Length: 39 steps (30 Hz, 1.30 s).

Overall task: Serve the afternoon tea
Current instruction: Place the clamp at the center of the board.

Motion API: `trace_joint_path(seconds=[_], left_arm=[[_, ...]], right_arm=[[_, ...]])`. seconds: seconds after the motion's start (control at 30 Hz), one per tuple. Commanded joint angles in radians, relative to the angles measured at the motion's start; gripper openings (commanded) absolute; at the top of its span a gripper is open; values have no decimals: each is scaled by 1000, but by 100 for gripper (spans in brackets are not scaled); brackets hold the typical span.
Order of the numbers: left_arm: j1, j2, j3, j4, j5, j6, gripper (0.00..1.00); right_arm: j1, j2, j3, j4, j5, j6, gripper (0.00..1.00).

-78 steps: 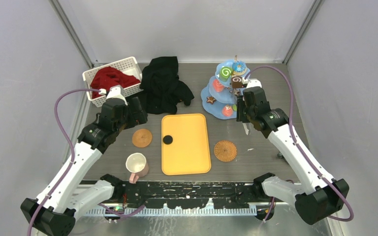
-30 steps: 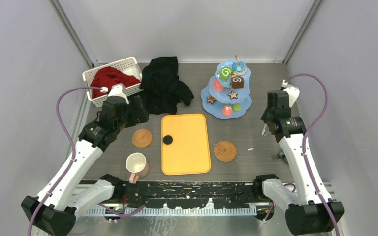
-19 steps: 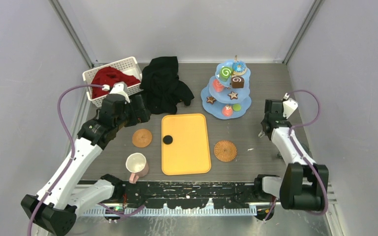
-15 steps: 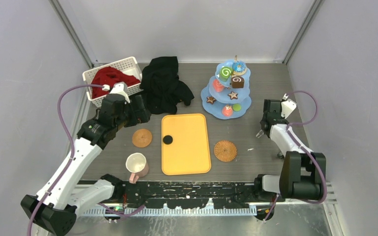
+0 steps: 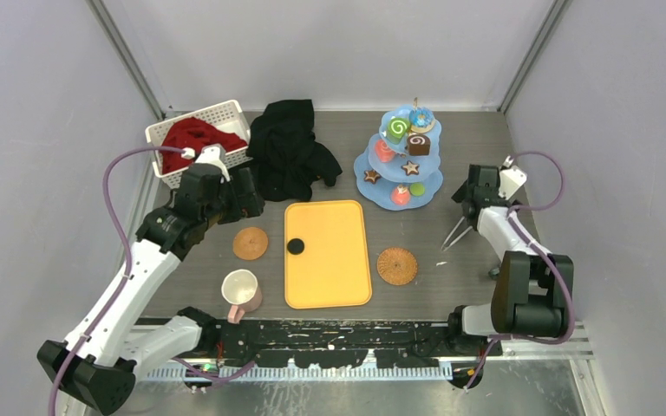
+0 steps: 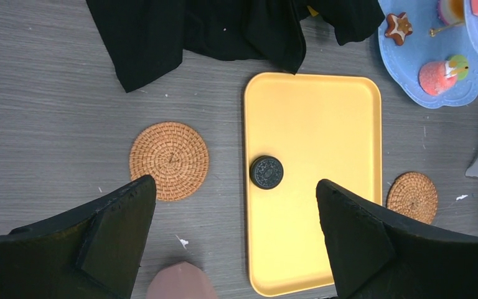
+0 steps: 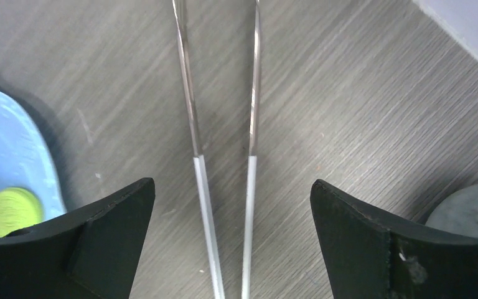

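The dark round cookie lies on the flat orange-yellow tray, centred between the spread, empty jaws of the left gripper, which is the nearer one. The right gripper also stands wide, with the thin metal tongs between its jaws and touching neither finger.

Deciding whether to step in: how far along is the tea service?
Done: sweets sit on the blue stand. In hand: nothing; left hand and right hand are open, tongs loose under the right. Left: the dark cookie on the yellow tray, the mug off the coaster.
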Motion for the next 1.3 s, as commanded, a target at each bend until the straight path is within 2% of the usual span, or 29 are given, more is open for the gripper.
trace_joint_path(seconds=[0.0,0.17,0.27,0.47,0.57,0.73,0.87,0.97,1.13,1.23,1.27], left_arm=[[5,25,62,13,-24,24,99],[4,72,99,20,-32,35,100],[5,87,112,21,-32,39,99],[4,79,113,18,-52,98,99],[5,72,103,2,-63,119,99],[4,58,60,-59,-99,128,99],[-14,81,86,-216,-146,104,99],[-62,49,44,-259,-187,59,99],[-170,0,0,-345,-220,-56,100],[-275,-18,15,-435,-292,-153,100],[-303,-12,37,-513,-323,-195,100]], right_arm=[[-4,-67,178,-112,30,-13,100],[-4,-81,356,-249,-8,-60,100],[-4,-92,417,-292,-88,-94,100],[30,-197,362,-302,-379,-125,100],[78,-261,316,-336,-384,-120,100],[196,-354,237,-378,-419,-93,100],[381,-411,148,-387,-406,-47,100],[521,-438,83,-374,-355,19,100],[645,-416,32,-346,-329,77,100],[719,-368,44,-336,-288,84,100],[745,-347,52,-337,-280,84,100]])
